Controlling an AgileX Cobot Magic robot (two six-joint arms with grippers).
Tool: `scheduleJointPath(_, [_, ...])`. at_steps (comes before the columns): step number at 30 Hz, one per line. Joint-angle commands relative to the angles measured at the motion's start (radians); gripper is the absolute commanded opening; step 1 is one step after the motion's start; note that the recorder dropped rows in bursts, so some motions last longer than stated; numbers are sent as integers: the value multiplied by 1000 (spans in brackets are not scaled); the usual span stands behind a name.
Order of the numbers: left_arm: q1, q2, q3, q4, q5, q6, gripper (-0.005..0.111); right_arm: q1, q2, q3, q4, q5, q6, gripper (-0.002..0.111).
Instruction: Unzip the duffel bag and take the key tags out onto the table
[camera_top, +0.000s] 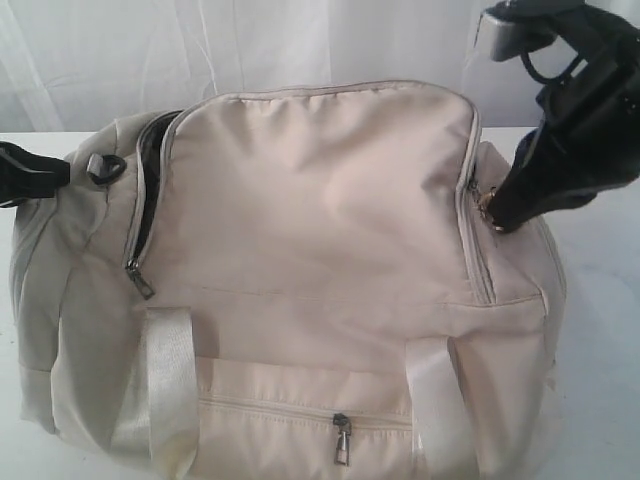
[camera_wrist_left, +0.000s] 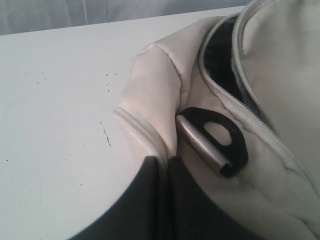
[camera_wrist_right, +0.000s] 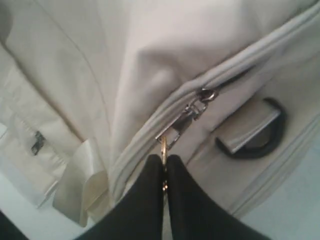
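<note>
Black fingers (camera_wrist_right: 145, 200) of the right gripper (camera_wrist_right: 163, 159) show at the bottom centre of its wrist view, pressed together on the brass ring (camera_wrist_right: 163, 148) that hangs from the zipper slider (camera_wrist_right: 192, 112), with a dark strap loop (camera_wrist_right: 255, 140) just beyond them. Fingers of the left gripper (camera_wrist_left: 166, 161) likewise pinch a seam fold (camera_wrist_left: 145, 135) of the duffel bag (camera_top: 320, 200), beside a second strap loop (camera_wrist_left: 220, 140). The exterior view shows the bag lying across the table (camera_top: 605, 330), top zipper (camera_top: 145, 200) gaping near the left fingers, pocket zipper (camera_top: 343, 440) shut.
</note>
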Motion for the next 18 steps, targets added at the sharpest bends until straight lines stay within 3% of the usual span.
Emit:
scheduleJointPath(1, [-7,-6,6,8,14,-6,0,-6,-61,93,60,28,-8,0])
scheduleJointPath(18, [-7,-6,6,8,4,-6,0,-6,-269,339,124,28,59,0])
